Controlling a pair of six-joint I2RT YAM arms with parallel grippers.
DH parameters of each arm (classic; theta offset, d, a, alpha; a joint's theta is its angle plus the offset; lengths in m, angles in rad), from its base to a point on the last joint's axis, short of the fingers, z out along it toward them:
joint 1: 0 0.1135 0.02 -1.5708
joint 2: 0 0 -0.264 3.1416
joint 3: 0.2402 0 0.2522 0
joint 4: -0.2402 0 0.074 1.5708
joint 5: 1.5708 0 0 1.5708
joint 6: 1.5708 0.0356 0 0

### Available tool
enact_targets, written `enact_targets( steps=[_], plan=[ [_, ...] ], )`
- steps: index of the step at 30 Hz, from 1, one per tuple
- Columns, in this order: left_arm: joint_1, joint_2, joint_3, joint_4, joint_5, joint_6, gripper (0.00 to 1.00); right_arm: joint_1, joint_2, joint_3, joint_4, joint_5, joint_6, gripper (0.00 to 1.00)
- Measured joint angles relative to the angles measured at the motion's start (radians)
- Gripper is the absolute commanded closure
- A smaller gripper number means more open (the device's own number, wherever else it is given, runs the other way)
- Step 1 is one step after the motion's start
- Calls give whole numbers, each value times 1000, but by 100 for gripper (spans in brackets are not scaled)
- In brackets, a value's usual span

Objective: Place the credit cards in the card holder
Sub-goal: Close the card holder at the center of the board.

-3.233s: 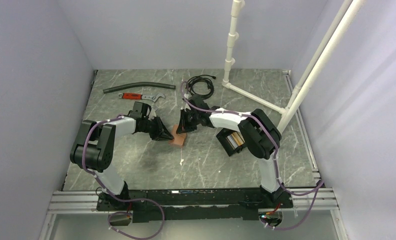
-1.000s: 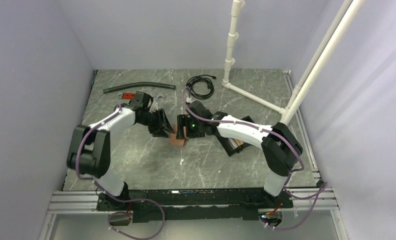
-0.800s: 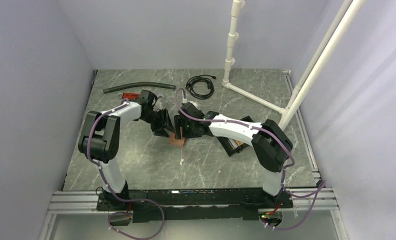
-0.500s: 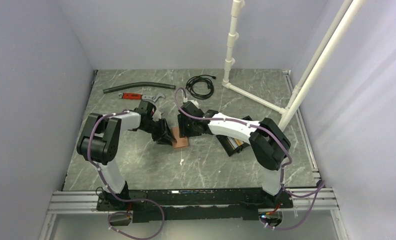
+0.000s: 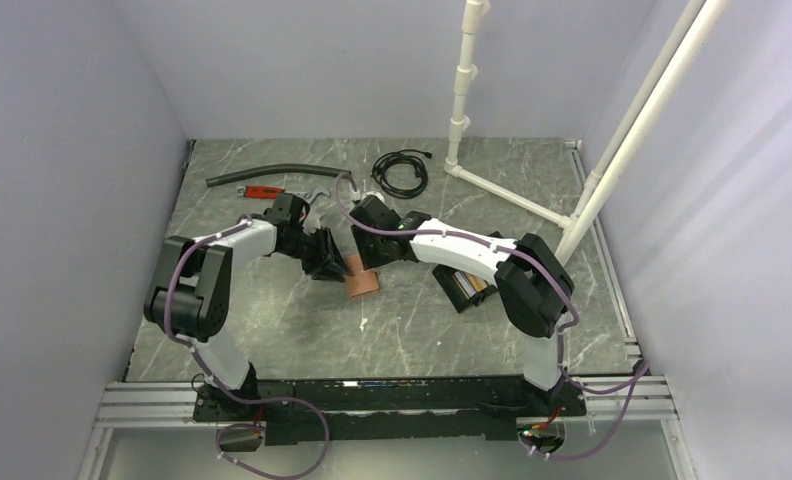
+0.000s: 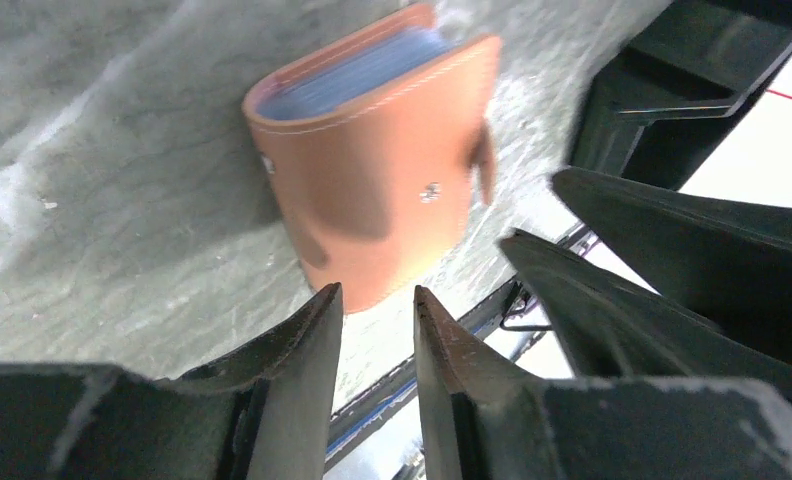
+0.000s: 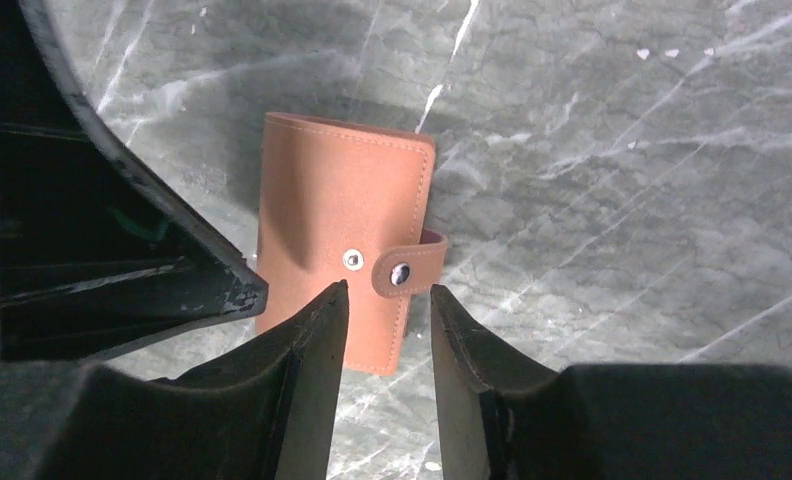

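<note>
A tan leather snap wallet (image 5: 362, 283) lies on the marble table between both grippers, its snap tab (image 7: 407, 272) undone. Bluish card edges (image 6: 357, 70) show inside the wallet (image 6: 372, 170). The black card holder (image 5: 459, 292) sits to the right, partly under the right arm, with gold and brown cards (image 5: 474, 283) in it. My left gripper (image 5: 329, 265) is just left of the wallet, jaws a little apart and empty (image 6: 377, 300). My right gripper (image 5: 370, 257) hovers over the wallet's (image 7: 337, 220) far edge, jaws slightly apart and empty (image 7: 387, 295).
A black hose (image 5: 277, 177), a red-handled wrench (image 5: 272, 192) and a coiled black cable (image 5: 400, 172) lie at the back. A white pipe frame (image 5: 502, 193) stands at the back right. A small white scrap (image 5: 363, 322) lies in front of the wallet.
The wallet lay on the table between the two grippers a second ago and still lies there. Both grippers have drawn back slightly from it.
</note>
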Motion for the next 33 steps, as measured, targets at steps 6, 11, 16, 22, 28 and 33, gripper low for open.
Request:
enact_targets(
  steps=[6, 11, 16, 22, 28, 33],
  plan=[
    [10, -83, 56, -12, -26, 0, 75, 1, 47, 48, -10, -14, -60, 74],
    [13, -55, 92, 37, 14, -29, 83, 3, 64, 58, -37, -6, -82, 73],
    [13, 39, 97, 95, 64, -55, 86, 5, 64, 58, -47, -1, -93, 78],
    [13, 83, 97, 127, 104, -68, 87, 6, 66, 58, -47, -1, -100, 74],
    [13, 93, 97, 155, 124, -68, 88, 8, 84, 62, -50, -5, -108, 68],
    [13, 121, 90, 174, 131, -68, 88, 13, 94, 66, -53, -4, -112, 77]
  ],
)
